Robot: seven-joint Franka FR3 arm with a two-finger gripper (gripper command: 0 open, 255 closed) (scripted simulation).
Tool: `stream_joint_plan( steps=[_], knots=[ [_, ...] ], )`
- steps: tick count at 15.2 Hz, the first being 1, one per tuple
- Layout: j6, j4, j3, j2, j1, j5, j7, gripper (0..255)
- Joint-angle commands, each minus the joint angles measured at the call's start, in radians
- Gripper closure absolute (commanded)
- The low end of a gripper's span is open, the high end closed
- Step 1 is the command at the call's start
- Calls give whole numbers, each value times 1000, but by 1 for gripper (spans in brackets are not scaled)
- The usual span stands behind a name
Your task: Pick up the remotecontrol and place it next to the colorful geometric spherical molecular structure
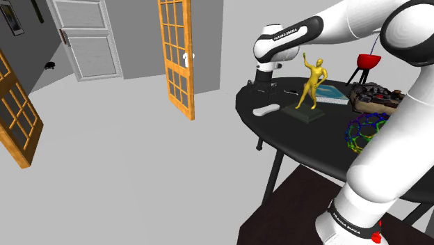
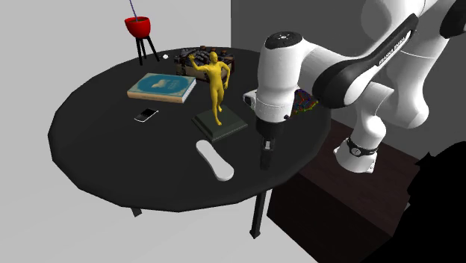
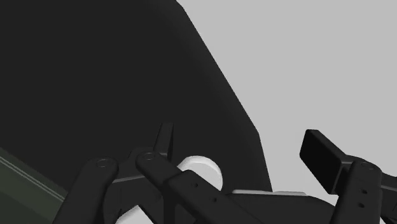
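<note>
The second exterior view showed the white remote control (image 2: pixel 214 161) lying flat on the black counter (image 2: pixel 97 142), just beside the gripper (image 2: pixel 265 161) but not touching it. The wrist view showed the fingers spread wide, clasping nothing. The shoulder view showed the colourful molecular sphere (image 1: pixel 365 132) well apart from the remote control.

On the round black table (image 1: pixel 306 139) the white remote (image 1: pixel 265 109) lies near the edge, toward the picture's left. The black gripper (image 1: pixel 263 88) hangs just behind it, above the table. A yellow figure (image 1: pixel 313 82) stands on a dark base beside the remote. The coloured wire ball (image 1: pixel 364 132) sits well apart, toward the lower right.
</note>
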Motion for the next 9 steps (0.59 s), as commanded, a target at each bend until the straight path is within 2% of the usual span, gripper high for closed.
stream_joint_plan(
  steps=[1,9],
  knots=[
    [15,48,-17,61,-17,8,43,0],
    [51,242,-85,291,-87,65,196,0]
  ],
)
